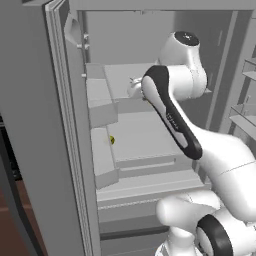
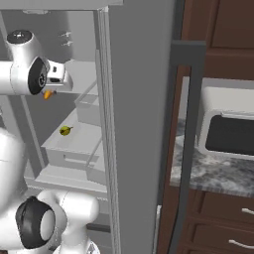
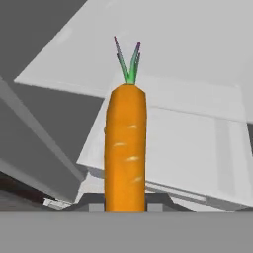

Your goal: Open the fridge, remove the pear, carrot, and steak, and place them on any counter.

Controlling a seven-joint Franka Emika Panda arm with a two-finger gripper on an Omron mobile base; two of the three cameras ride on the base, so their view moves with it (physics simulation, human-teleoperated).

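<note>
The fridge (image 1: 150, 55) stands open, with my arm reaching in over its pale shelves. An orange carrot (image 3: 126, 148) with a small green top stands upright between my fingertips, and my gripper (image 3: 126, 203) is shut around its middle. From the right base view the carrot (image 2: 47, 94) hangs just under my hand, above the shelves. A small yellow-green pear (image 1: 111, 140) lies on a middle shelf near the left wall, below the hand; it is the pear (image 2: 65, 130) in the right base view too. The steak is out of view.
The open left door (image 1: 35, 130) and right door (image 2: 139, 124) flank the arm closely. Right of the fridge a grey marbled counter (image 2: 218, 176) carries a white microwave (image 2: 228, 131), over dark brown drawers (image 2: 218, 218). Door bins (image 1: 100, 107) line the right side.
</note>
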